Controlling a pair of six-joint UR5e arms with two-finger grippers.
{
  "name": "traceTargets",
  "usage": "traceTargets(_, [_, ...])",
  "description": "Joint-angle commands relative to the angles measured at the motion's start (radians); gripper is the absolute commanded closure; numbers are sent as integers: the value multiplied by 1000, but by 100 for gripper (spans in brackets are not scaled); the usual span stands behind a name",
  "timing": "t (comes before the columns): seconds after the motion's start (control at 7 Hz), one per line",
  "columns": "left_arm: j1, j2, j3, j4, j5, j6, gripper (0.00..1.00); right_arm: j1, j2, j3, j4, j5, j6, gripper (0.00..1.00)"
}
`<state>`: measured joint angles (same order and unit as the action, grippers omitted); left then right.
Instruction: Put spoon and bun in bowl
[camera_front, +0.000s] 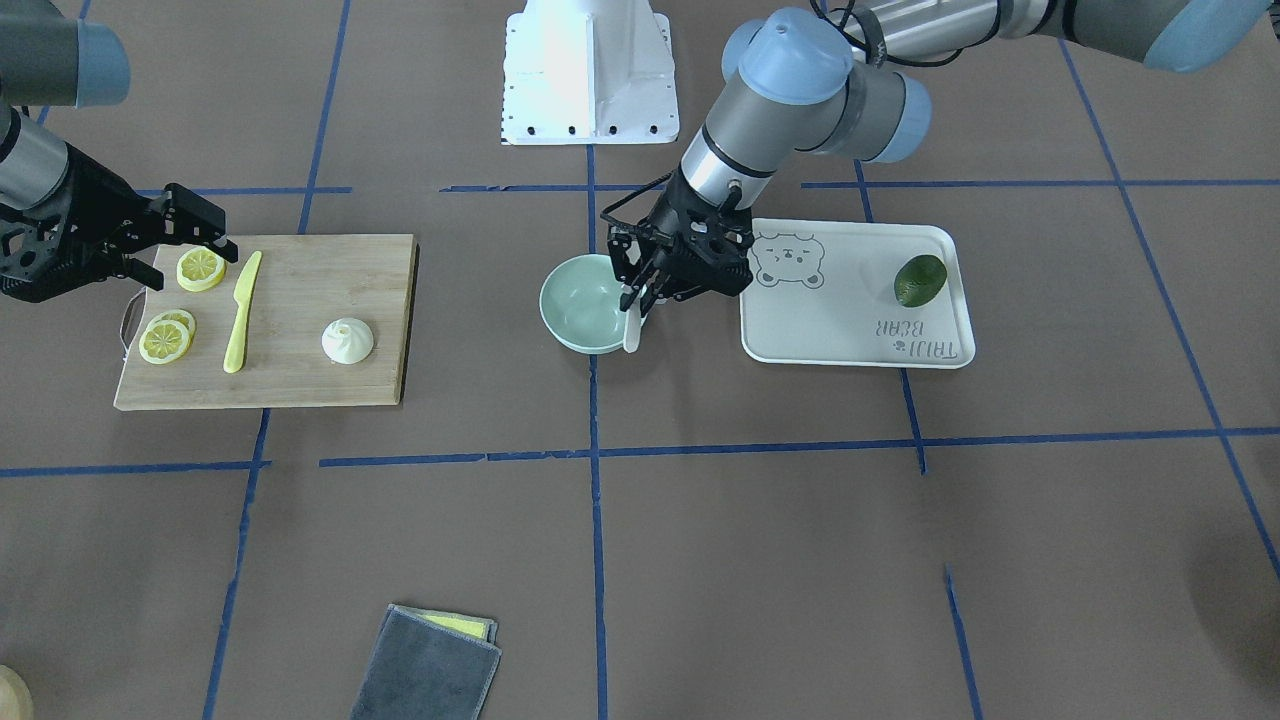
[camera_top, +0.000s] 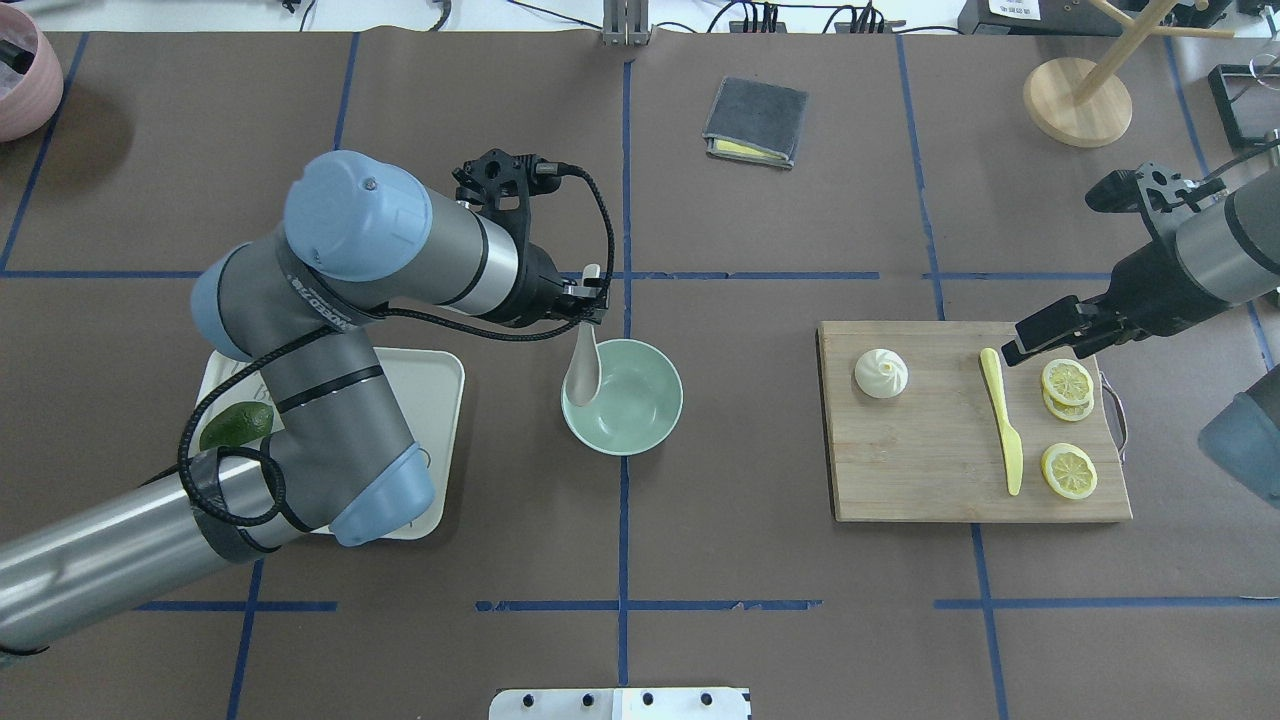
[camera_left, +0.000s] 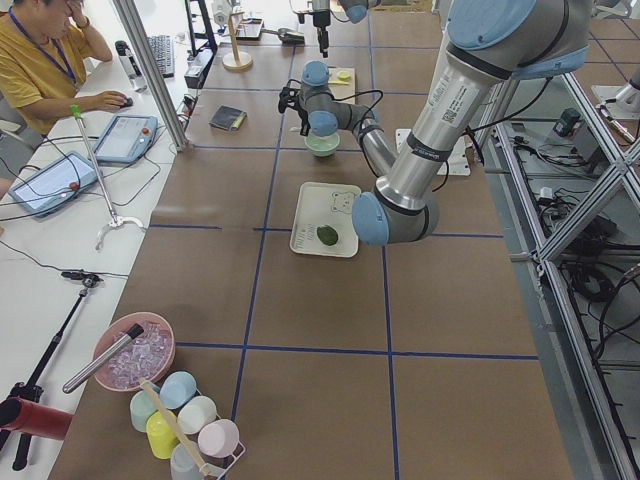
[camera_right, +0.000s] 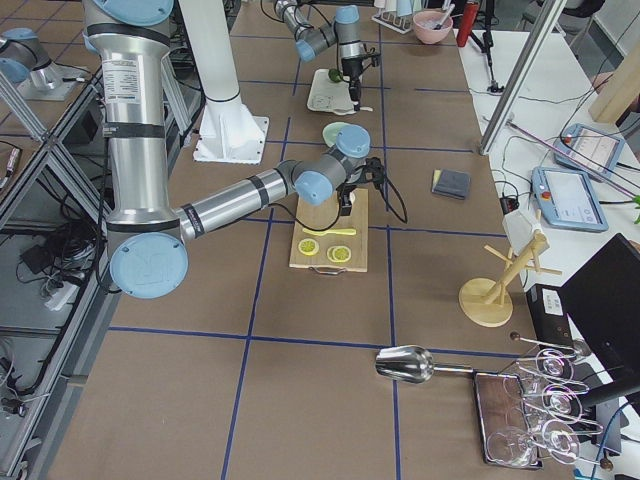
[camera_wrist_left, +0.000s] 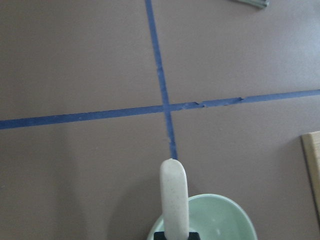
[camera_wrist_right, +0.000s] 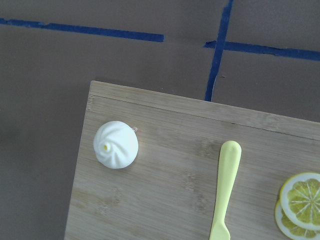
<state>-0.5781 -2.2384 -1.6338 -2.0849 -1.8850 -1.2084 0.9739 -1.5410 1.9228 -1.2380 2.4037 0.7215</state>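
Left pincer (camera_front: 640, 296) is pinching the spoon (camera_top: 583, 364) by its handle, wrist pointing down. The spoon's long axis is nearly level, scoop at the rim of the bowl (camera_top: 640, 446) on my left; contact unclear. Bun (camera_top: 881, 373) sits on the cutting board (camera_top: 930, 465), bowl-ward of the spread right pincer (camera_front: 192, 264), the nearer arm.

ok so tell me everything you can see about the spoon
The spoon is small, cream and faintly speckled, and looks like plastic, with a short thick handle and a rounded scoop. The left gripper is shut on its handle. The scoop is held nearly level over the edge of the mint bowl. Whether it touches the bowl cannot be told.
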Motion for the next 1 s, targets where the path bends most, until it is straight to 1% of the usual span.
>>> traceTargets(0.0, [61,-30,55,-73,98,-28,100,-4,1,1,-1,-6,7,0])
traceTargets(0.14, [63,-29,49,-75,118,-20,27,-4,1,1,-1,-6,7,0])
traceTargets(0.29, [61,-24,45,-81,118,-20,2,-6,2,-1,-1,-14,9,0])
traceTargets(0.43, [58,-20,43,-83,153,-19,2,-24,4,-1,-1,-38,13,0])
traceTargets(0.57, [52,-1,42,-81,184,-17,3,-73,28,-1,-1,-94,103,0])
traceTargets(0.71, [34,38,5,-81,181,12,4,-163,88,-2,-1,-188,259,0])
traceTargets(0.86, [11,116,-93,-75,175,82,4,-278,149,-11,-5,-325,391,0])
